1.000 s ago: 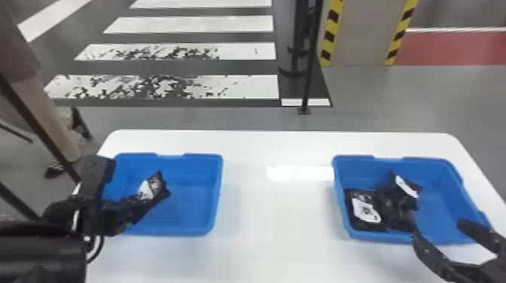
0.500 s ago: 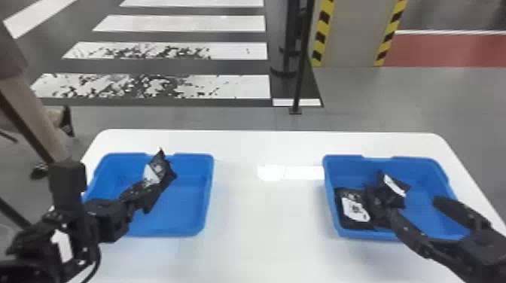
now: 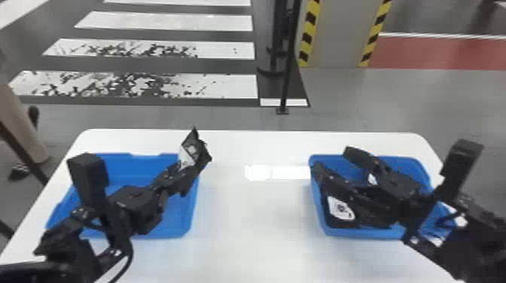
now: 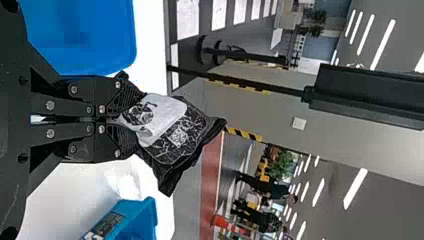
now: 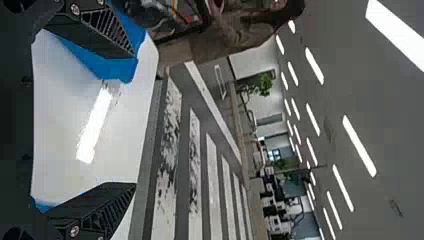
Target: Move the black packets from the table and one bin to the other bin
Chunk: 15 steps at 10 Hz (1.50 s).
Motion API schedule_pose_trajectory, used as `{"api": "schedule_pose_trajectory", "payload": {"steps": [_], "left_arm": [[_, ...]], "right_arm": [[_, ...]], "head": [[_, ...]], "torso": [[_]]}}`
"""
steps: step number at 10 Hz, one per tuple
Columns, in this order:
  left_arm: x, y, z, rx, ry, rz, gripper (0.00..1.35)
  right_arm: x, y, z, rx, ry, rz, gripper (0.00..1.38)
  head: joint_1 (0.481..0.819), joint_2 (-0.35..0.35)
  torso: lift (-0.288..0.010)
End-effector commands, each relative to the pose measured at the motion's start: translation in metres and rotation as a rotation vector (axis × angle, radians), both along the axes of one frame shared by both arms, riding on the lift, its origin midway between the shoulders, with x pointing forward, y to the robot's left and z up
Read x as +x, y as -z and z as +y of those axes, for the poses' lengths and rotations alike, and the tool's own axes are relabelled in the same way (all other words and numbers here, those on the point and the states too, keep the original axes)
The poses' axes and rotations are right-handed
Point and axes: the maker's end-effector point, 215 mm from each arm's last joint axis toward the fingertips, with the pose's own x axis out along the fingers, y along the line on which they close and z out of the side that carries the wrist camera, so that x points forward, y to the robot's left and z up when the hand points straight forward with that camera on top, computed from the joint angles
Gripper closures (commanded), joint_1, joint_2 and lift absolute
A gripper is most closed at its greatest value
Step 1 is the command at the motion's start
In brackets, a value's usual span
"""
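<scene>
Left gripper (image 3: pixel 180 172): fingers clamped on one black packet (image 3: pixel 192 151), the packet's free end jutting past the tips, tilted up and away from me, leaning rightward. Packet was above the right-hand rim of the left bin (image 3: pixel 178 220).

Key relation: the right bin (image 3: pixel 408 167) lay well apart to the packet's right, across the table (image 3: pixel 248 229); at least one labelled packet (image 3: pixel 340 209) was in it. I took that bin as the goal.

Right gripper (image 3: pixel 333 158) was over it, fingers spread, tips toward the packet's side. Left arm was nearer, already holding; I judged a rightward carry or a mid-table handover was called for.
</scene>
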Motion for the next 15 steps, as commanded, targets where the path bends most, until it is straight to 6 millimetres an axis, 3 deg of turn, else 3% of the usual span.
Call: {"api": "schedule_pose_trajectory", "payload": {"steps": [1,2,5,7,12,13,15], "left_arm": [[0.001,-0.006,-0.016,-0.007,0.03,-0.015,1.21],[0.0,-0.008,-0.024,-0.01,0.046,-0.021,1.21],[-0.01,-0.022,-0.072,-0.09,0.136,-0.041,1.21],[-0.014,-0.041,-0.093,-0.129,0.178,-0.076,1.21],[-0.017,-0.066,-0.104,-0.139,0.204,-0.125,1.21],[-0.018,-0.068,-0.106,-0.138,0.211,-0.128,1.21],[-0.02,-0.069,-0.113,-0.137,0.227,-0.126,1.21]], "right_arm": [[-0.009,-0.029,0.063,0.086,-0.149,0.005,0.1],[-0.016,-0.041,0.091,0.129,-0.218,0.007,0.1],[0.001,-0.063,0.125,0.142,-0.299,-0.022,0.1],[0.016,-0.06,0.132,0.128,-0.312,-0.024,0.1],[0.034,-0.04,0.137,0.107,-0.317,0.0,0.15],[0.036,-0.039,0.141,0.105,-0.325,0.0,0.2],[0.039,-0.036,0.142,0.102,-0.327,0.008,0.43]], "head": [[0.695,-0.005],[0.695,0.032],[0.695,0.09],[0.695,0.069],[0.695,0.05],[0.695,0.048],[0.695,0.047]], "torso": [[-0.11],[-0.11],[-0.11],[-0.11],[-0.11],[-0.11],[-0.11]]}}
